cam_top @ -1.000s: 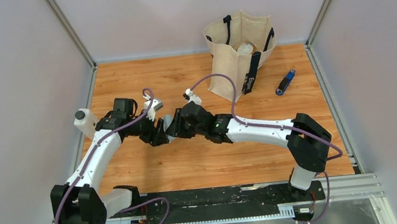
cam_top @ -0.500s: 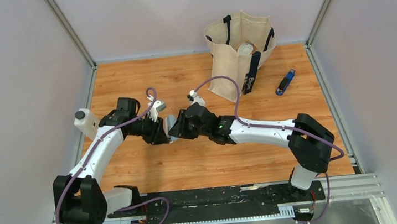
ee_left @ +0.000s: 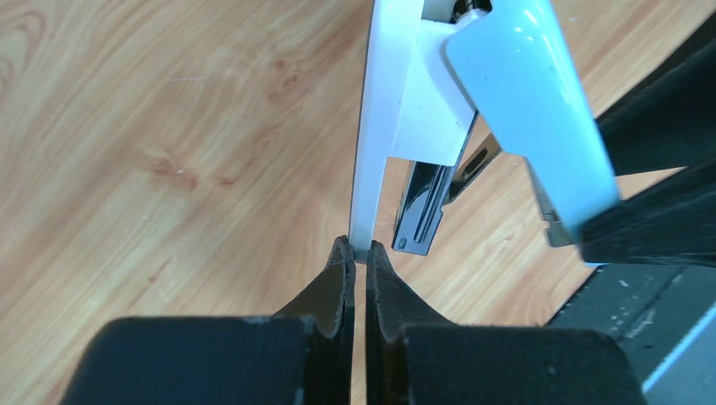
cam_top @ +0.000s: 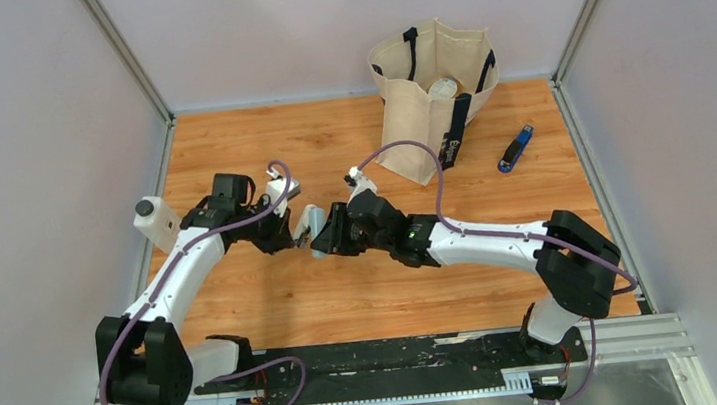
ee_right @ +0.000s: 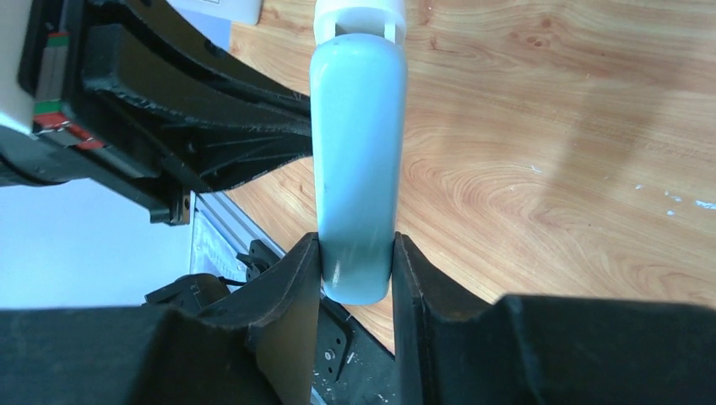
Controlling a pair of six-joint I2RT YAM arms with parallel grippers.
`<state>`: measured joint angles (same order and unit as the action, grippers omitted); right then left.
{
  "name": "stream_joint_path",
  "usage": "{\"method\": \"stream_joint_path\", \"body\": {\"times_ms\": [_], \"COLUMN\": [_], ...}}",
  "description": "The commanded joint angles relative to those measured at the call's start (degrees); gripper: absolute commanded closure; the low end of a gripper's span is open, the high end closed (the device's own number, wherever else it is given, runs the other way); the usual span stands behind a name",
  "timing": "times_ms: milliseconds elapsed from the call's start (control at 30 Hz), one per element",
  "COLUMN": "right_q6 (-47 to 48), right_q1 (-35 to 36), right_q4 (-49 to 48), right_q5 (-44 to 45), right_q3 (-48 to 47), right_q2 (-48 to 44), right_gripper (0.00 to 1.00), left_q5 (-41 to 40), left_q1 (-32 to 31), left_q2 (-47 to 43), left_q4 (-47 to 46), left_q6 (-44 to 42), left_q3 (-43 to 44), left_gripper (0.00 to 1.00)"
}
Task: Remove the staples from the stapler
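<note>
Stapler (ee_right: 356, 169) is up off the table (cam_top: 344, 294), mid-workspace between the 2 arms. The right gripper (ee_right: 356, 253) is clamped on its pale-blue top near the rounded end. The left gripper (ee_left: 355, 253) is pressed nearly together, fingertips pinching the end of the thin white base, with the metal staple channel showing just beside them.

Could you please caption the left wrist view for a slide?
Left end effector pinches the open stapler by its white base.
</note>
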<state>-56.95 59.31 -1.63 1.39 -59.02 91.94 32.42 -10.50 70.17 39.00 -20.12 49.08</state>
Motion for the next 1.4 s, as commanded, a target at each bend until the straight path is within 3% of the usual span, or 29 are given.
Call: {"method": "stream_joint_path", "body": {"times_ms": [0,400,1000,1100,1200,1367], "right_q6": [5.44,20.55,28.38,28.12,27.59,26.89], "right_q1": [0.46,2.65,7.66,7.58,7.58,6.26], "right_q4": [-3.56,0.75,1.37,2.93,3.56,9.17], "right_q5": [-0.24,-5.26,5.29,5.38,6.78,13.1], "right_q3": [1.71,4.44,8.75,8.23,6.21,-1.25], "right_q2": [-4.4,-2.56,-1.77,-1.41,-1.5,-2.82], "right_gripper": [1.0,1.0,1.0,1.0,1.0,1.0], "left_q5": [-8.33,-24.76,-49.21,-46.94,-40.62,-21.55], "left_q1": [-0.66,-8.21,-20.43,-20.44,-20.44,-20.52], "left_q2": [-2.49,-8.29,-11.55,-11.55,-11.46,-11.63], "left_q4": [-4.11,-12.01,-34.43,-30.85,-21.38,-3.79], "left_q6": [-3.78,-10.81,-22.59,-19.8,-14.36,-9.59], "left_q3": [-0.21,-6.53,-20.25,-18.41,-14.12,-4.54], "left_gripper": [1.0,1.0,1.0,1.0,1.0,0.95]}}
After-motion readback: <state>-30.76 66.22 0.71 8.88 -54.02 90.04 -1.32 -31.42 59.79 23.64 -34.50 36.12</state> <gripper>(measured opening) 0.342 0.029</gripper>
